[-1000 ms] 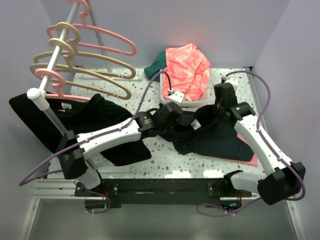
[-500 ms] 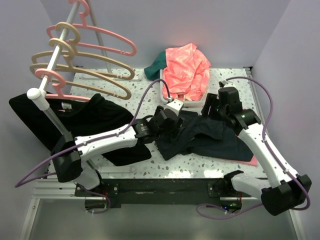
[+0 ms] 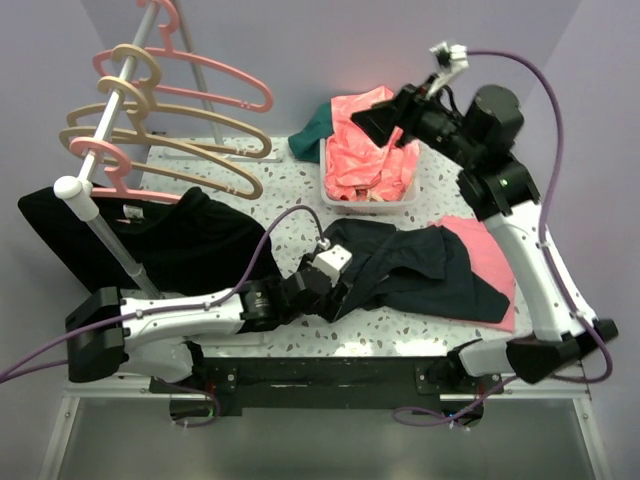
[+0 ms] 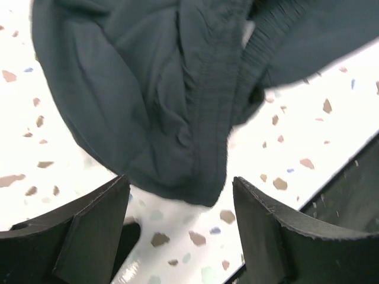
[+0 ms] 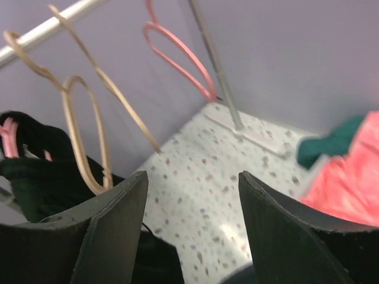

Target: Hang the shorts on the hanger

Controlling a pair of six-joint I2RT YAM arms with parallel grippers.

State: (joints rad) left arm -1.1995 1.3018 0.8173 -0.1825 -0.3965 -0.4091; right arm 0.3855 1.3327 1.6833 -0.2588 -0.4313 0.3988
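Note:
The dark shorts (image 3: 425, 268) lie crumpled on the speckled table, partly over a pink sheet (image 3: 492, 262). My left gripper (image 3: 342, 290) sits low at their left edge, open. In the left wrist view the shorts' hem (image 4: 154, 89) lies just ahead of the left gripper (image 4: 182, 183), with nothing between the fingers. My right gripper (image 3: 368, 118) is raised high over the bin, open and empty, pointing left. Beige hangers (image 3: 170, 150) hang on the rack at back left. The right wrist view shows a beige hanger (image 5: 80, 118) beyond the right gripper (image 5: 193, 174).
A black T-shirt (image 3: 150, 240) drapes over the rack's lower end and the table's left side. Pink hangers (image 3: 215, 78) share the rail (image 3: 100, 130). A white bin (image 3: 368, 205) at the back holds a salmon garment (image 3: 375, 135), with a teal cloth (image 3: 312, 130) beside it.
Both grippers have opened and let go of the shorts, which now lie on the table. The left arm drew back toward the near edge. The right arm rose up and back over the bin.

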